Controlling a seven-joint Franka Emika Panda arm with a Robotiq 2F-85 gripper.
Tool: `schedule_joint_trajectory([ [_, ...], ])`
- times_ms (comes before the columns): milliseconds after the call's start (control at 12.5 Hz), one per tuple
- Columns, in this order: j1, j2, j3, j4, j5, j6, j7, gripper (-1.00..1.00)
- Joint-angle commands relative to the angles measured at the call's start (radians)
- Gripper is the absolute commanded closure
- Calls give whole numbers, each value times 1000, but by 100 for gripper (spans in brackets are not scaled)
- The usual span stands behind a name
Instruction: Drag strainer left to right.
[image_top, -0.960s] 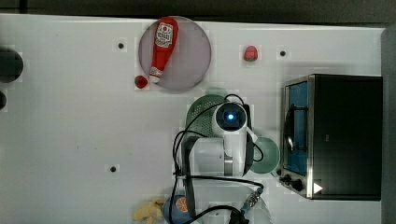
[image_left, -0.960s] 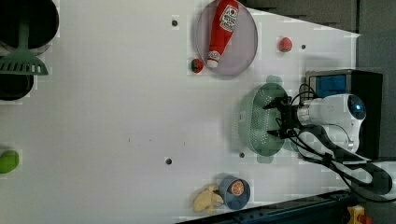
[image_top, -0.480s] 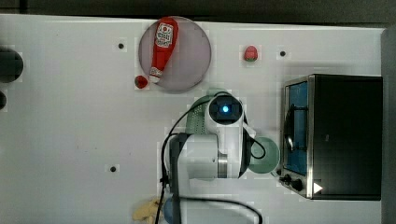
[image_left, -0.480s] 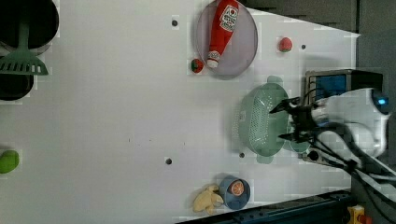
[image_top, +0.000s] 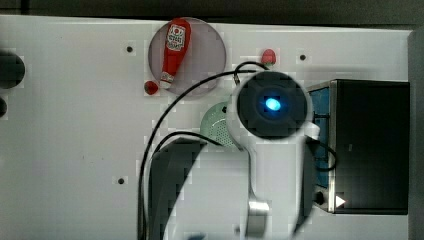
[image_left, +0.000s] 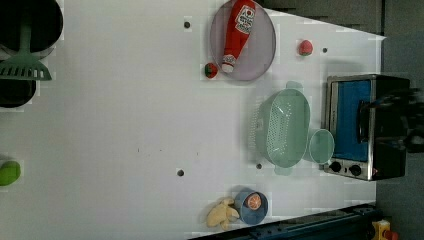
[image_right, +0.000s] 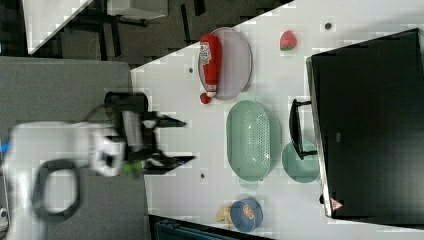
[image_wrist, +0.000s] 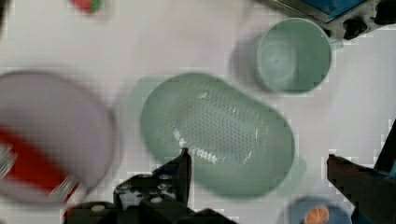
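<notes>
Strainer (image_right: 248, 140) lies on the white table (image_left: 125, 125), well clear of our gripper (image_right: 175, 141), whose fingers stand wide apart and hold nothing. Seen from the gripper, we find it straight ahead, with the mint bowl (image_right: 300, 161) just beyond its far side.

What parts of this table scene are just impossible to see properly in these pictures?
- Top view: the robot arm covers most of the strainer; just a sliver shows.
- Wrist view: the ketchup bottle and its plate are blurred and cut by the edge.
- Wrist view: the blue bowl is cut by the edge.
- Left view: the green object is cut by the edge, too small to identify.
</notes>
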Motion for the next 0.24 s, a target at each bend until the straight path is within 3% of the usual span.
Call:
schedule_joint_trajectory([
  [80,20,-39,-13,61,55,-107,-275,-100],
  [240,20,-95,-14,94,54,-187,-312,-100],
])
